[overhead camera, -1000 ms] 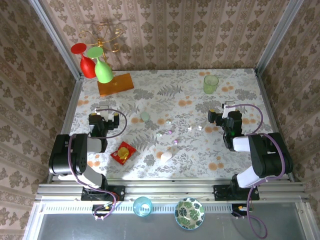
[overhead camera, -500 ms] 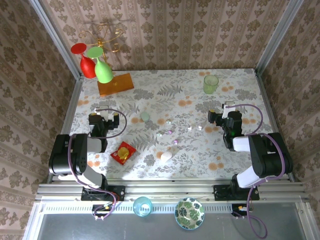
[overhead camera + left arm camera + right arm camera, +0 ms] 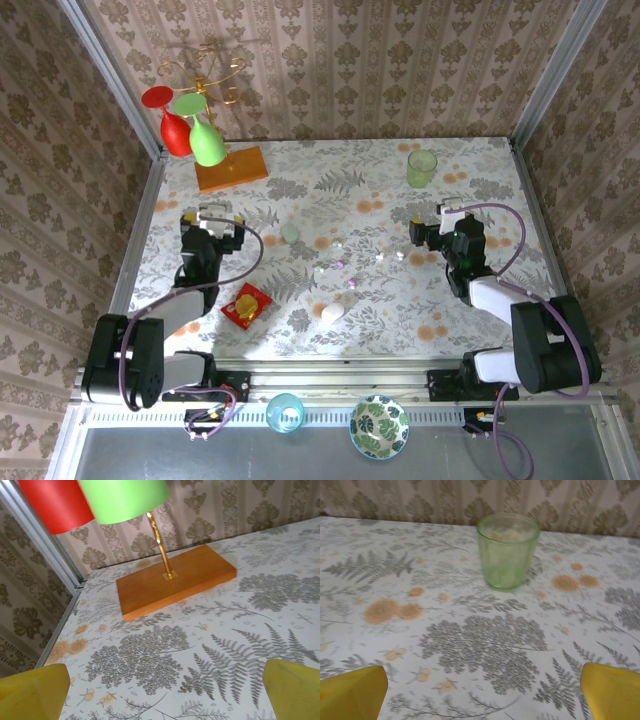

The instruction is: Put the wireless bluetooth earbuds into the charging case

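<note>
Several tiny earbuds, whitish (image 3: 320, 270) and pink-purple (image 3: 351, 283), lie scattered at the table's middle, with more (image 3: 399, 255) to the right. A pale green oval charging case (image 3: 290, 232) rests just behind them and a white oval case (image 3: 332, 312) in front. My left gripper (image 3: 211, 221) hovers at the left side, open, its yellow fingertips (image 3: 32, 692) wide apart over bare tablecloth. My right gripper (image 3: 441, 218) is open at the right side, its fingertips (image 3: 612, 690) apart, nothing between them. Both grippers are well away from the earbuds.
A wine-glass rack on an orange wooden base (image 3: 231, 168) holds a red glass (image 3: 175, 130) and a green glass (image 3: 207, 142) at the back left. A green tumbler (image 3: 421, 168) stands back right. A red-and-yellow packet (image 3: 247, 305) lies front left.
Both arms have stretched away from their bases. The left gripper moved toward the back of the table, the right gripper slightly back and left. Both stayed open.
</note>
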`<state>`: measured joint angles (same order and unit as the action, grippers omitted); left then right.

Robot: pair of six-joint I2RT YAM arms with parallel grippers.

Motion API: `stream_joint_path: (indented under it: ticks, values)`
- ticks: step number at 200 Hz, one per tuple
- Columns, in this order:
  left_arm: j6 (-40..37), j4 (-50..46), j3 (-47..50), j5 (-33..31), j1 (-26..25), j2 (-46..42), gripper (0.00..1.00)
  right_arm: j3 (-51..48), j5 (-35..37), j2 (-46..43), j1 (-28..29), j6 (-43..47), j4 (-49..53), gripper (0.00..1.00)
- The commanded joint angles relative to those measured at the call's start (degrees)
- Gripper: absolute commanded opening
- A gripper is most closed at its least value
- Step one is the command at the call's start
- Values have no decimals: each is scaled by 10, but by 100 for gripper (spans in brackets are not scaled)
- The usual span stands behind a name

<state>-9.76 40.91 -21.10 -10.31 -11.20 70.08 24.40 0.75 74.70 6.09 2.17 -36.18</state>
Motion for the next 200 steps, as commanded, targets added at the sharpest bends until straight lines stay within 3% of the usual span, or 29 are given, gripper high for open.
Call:
stream_joint_path:
  ticks: [1, 36, 66, 79, 108, 142, 200]
  values:
    - [-23, -85, -33, 7, -26, -39, 100, 18, -22, -34, 31, 45, 76, 100]
    - [-37, -141, -52, 17, -86, -73, 100, 39, -75, -84, 88, 100, 176, 100]
    - [-28, -183, -58, 41, -132, -93, 100, 72, -219, -106, 129, 211, 307, 100]
    - [-5, -204, -63, 60, -142, -101, 100, 92, -246, -99, 167, 254, 355, 100]
    - [58, -240, -65, 99, -146, -129, 100, 154, -249, -61, 251, 326, 478, 100]
    - [89, -271, -55, 102, -146, -162, 100, 208, -224, -6, 332, 367, 581, 100]
    - [108, -294, -48, 101, -146, -175, 100, 241, -148, 100, 398, 415, 586, 99]
